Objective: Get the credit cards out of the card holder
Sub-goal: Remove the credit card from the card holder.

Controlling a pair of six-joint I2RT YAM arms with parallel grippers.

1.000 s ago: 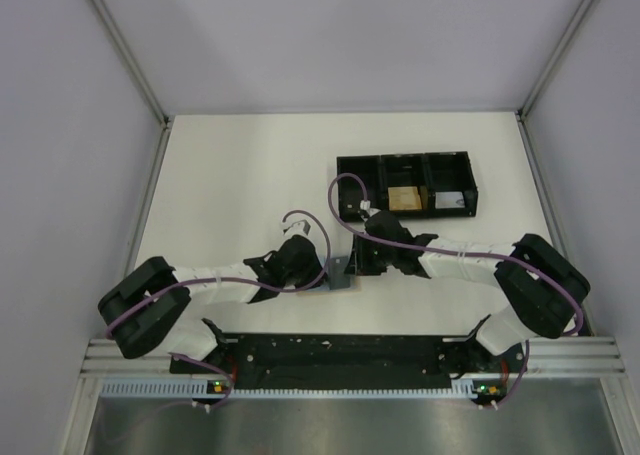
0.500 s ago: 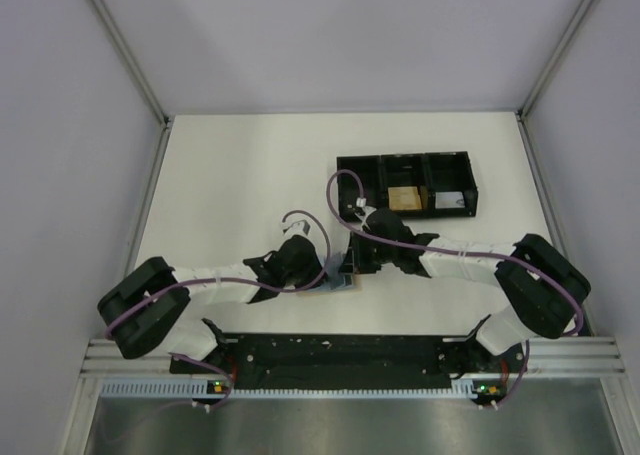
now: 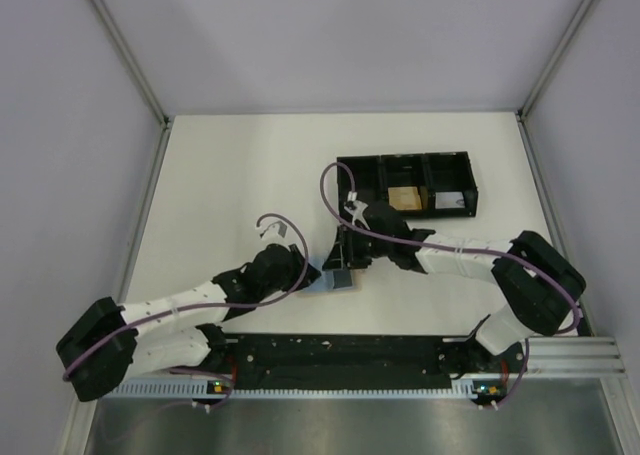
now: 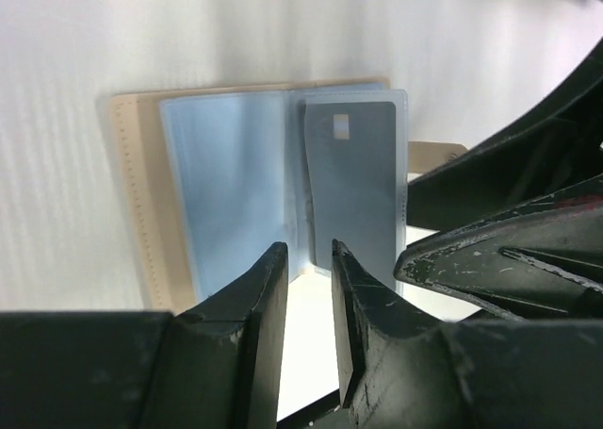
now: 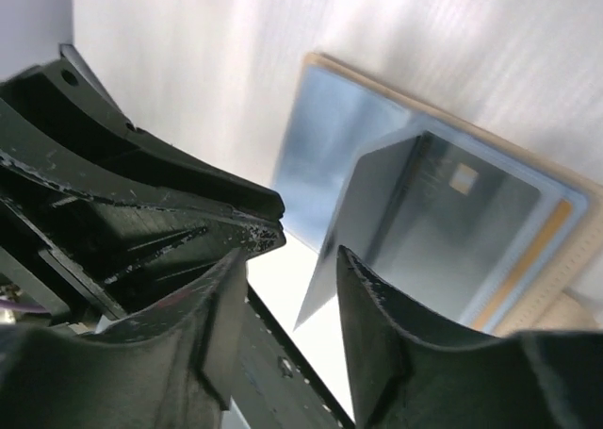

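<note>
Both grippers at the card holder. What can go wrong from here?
1. Left gripper and right gripper both stand open, so nothing pins the card holder; tugging the credit card may drag it along.
2. A clear sleeve stands lifted over the card; the right gripper may pinch that instead.
3. The grippers crowd one edge and may collide.

White matte table (image 3: 230, 175), soft even light. Pale grey-lilac panel walls: back wall (image 3: 340, 35), left wall (image 3: 50, 175), right wall (image 3: 605, 195). Aluminium struts (image 3: 120, 45) rise at both rear corners. Slotted metal rail (image 3: 600, 353) lines the near table edge.
</note>
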